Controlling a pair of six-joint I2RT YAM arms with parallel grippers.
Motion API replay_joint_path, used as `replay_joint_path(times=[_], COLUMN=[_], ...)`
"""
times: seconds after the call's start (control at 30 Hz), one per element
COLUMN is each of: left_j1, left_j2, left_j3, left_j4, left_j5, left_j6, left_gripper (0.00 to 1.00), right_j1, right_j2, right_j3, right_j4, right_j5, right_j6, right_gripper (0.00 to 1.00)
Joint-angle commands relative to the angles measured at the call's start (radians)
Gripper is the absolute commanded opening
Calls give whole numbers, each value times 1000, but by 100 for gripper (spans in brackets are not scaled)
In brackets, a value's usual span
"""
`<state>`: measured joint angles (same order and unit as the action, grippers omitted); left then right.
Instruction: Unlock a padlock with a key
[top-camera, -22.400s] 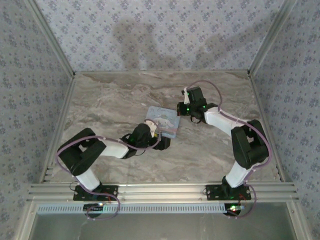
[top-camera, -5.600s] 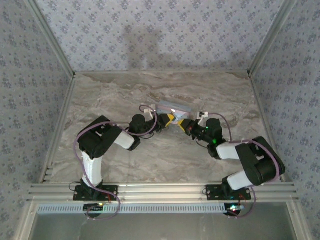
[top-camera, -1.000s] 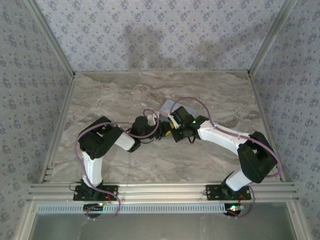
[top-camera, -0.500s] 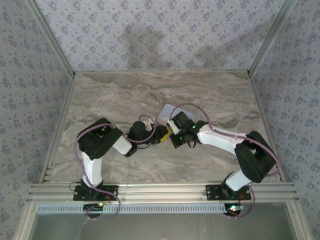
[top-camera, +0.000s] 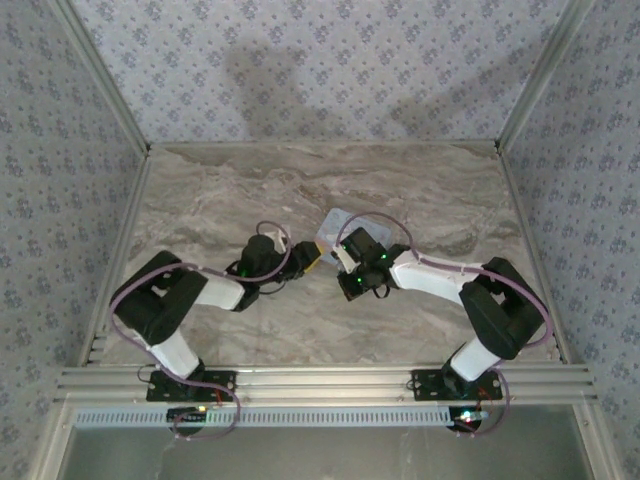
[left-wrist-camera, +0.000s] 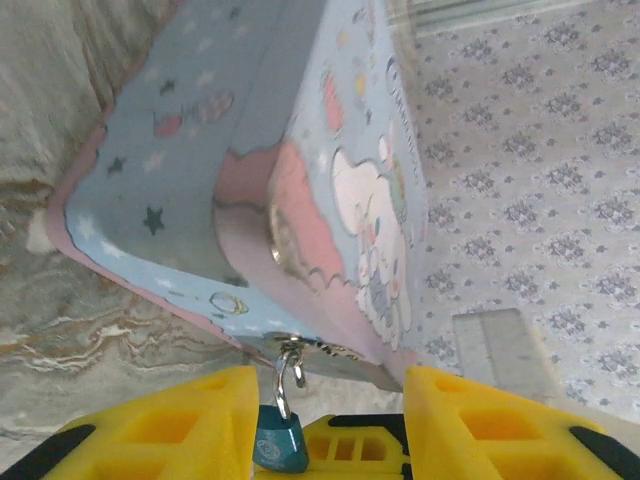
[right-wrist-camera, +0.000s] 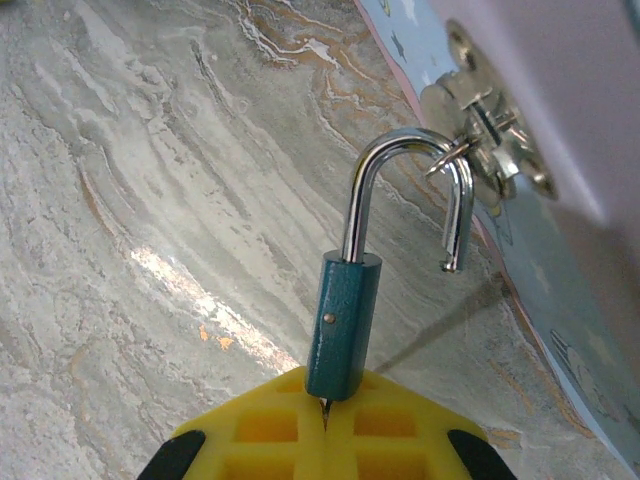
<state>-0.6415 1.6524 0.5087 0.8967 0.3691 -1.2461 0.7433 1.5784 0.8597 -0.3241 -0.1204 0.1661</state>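
Note:
The padlock (right-wrist-camera: 342, 325) is small and teal, and its silver shackle (right-wrist-camera: 400, 150) stands sprung open, hooked through the latch ring of the pale blue cartoon tin (right-wrist-camera: 560, 120). My right gripper (right-wrist-camera: 325, 415) is shut just under the padlock's base on the key (right-wrist-camera: 324, 408), of which only a thin sliver shows going into the lock. In the left wrist view the padlock (left-wrist-camera: 280, 443) hangs from the tin (left-wrist-camera: 200, 150) between the spread yellow fingers of my open left gripper (left-wrist-camera: 330, 390), close to the left finger (left-wrist-camera: 170, 420). From above, both grippers (top-camera: 308, 262) (top-camera: 340, 260) meet at the tin's (top-camera: 333, 222) near edge.
The tin rests tilted on the grey marbled tabletop (top-camera: 220, 200). Patterned walls (top-camera: 320, 70) and aluminium rails (top-camera: 530, 230) enclose the table on three sides. Bare tabletop lies behind and to both sides of the tin.
My left gripper has opened and let go of the padlock, and the left arm has drawn back to the left. The right gripper has moved lower and toward the near side of the table and stays shut.

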Motion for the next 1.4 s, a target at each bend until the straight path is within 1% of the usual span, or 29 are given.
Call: replay_joint_path(times=[0.0, 0.1, 0.2, 0.3, 0.33, 0.4, 0.47, 0.53, 0.6, 0.8, 0.93, 1.17, 1.37], left_j1=[28, 46, 57, 63, 64, 63, 63, 63, 64, 63, 63, 63, 65], left_j2=[-84, -142, -159, -143, -134, -110, -91, -79, -70, -59, -46, -24, 21], left_j3=[49, 108, 192, 266, 287, 315, 329, 335, 341, 361, 375, 413, 465], left_j4=[-196, -378, -555, -665, -688, -702, -700, -691, -689, -697, -700, -716, -746], left_j5=[-45, -89, -134, -170, -174, -170, -164, -162, -159, -152, -153, -171, -174], left_j6=[121, 208, 303, 361, 370, 382, 380, 375, 375, 391, 398, 422, 439], left_gripper=[44, 50, 50, 51, 51, 51, 51, 51, 51, 51, 52, 53, 54], right_j1=[9, 10, 14, 20, 21, 22, 22, 23, 24, 28, 53, 118, 142], right_j2=[4, -4, -2, 2, 3, 3, -4, -19, -48, -136, -164, -121, -22], right_j3=[-11, -16, -12, -4, 0, 2, 0, -4, -10, 1, 4, -21, -14], right_j4=[-21, -35, -56, -78, -84, -89, -86, -84, -77, -103, -114, -63, -13], right_j5=[5, 16, 56, 76, 78, 84, 98, 104, 110, 154, 207, 349, 397], right_j6=[2, -18, -43, -47, -43, -26, -3, 17, 35, 90, 129, 190, 232], right_gripper=[0, 0, 0, 0, 3, 16, 27, 33, 34, 35, 37, 40, 42])
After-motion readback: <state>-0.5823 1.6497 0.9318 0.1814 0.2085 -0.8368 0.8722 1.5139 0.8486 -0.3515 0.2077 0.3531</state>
